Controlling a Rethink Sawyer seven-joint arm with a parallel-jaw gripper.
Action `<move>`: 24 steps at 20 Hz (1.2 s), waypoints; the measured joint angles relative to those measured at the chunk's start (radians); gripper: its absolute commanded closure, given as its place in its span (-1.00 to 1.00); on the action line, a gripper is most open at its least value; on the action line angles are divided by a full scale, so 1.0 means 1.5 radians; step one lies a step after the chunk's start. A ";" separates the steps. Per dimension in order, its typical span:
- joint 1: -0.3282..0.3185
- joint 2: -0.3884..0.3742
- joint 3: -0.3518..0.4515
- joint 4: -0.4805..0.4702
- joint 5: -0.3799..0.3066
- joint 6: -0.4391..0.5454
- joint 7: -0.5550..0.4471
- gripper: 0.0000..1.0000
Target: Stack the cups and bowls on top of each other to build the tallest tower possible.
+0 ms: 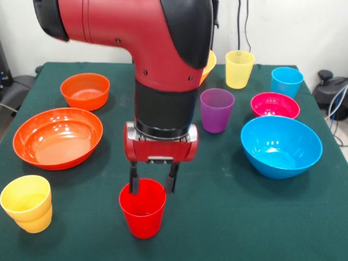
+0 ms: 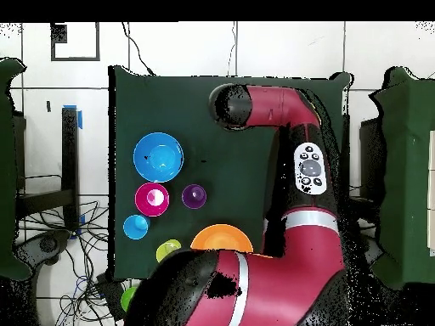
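Front view: camera set across the table (image 1: 228,217), facing the robot, angled slightly downward, close enough that the arm (image 1: 163,49) fills the upper centre. Overhead view: camera high above, looking straight down, robot base at bottom, floor visible around the table (image 2: 229,119). Both views share the green tabletop, turned half round between them.

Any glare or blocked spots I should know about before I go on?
Front view: glare streaks on the wide orange bowl and large blue bowl; the fingers straddle the red cup rim. Overhead view: the arm hides that cup.
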 measured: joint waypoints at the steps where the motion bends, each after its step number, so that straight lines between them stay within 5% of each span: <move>1: 0.000 -0.004 0.000 0.000 0.000 0.004 0.000 -1.00; 24: -0.079 -0.059 0.031 0.029 -0.015 0.023 0.000 -1.00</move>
